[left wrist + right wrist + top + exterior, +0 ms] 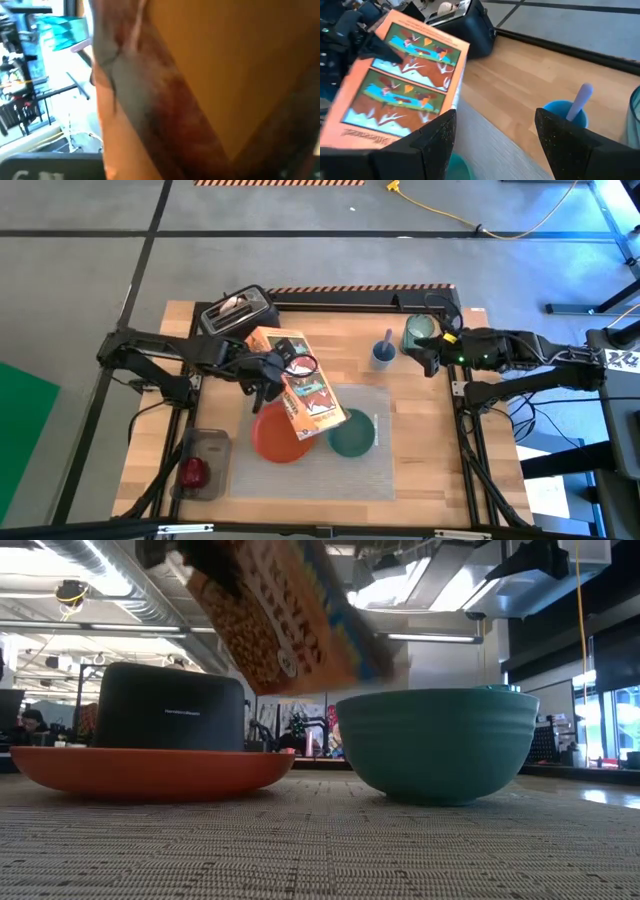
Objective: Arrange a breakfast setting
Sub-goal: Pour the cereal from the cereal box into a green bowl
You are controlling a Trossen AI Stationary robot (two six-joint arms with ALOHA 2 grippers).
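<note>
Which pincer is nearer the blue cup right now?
Right. The right pincer sits just beside the blue cup; the left pincer is well away, holding the cereal box.

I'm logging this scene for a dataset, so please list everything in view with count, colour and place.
Round orange plate: one, on the mat's left part.
Teal bowl: one, on the mat, right of the plate.
Grey woven placemat: one, table centre.
Orange cereal box: one, tilted above plate and bowl.
Black toaster: one, back left, toast in its slot.
Small blue cup: one, back centre, a utensil standing in it.
Green tumbler: one, back right.
Red apple: one, in a clear tray, front left.
Left gripper: holding the box.
Right gripper: open, near the tumbler.
</note>
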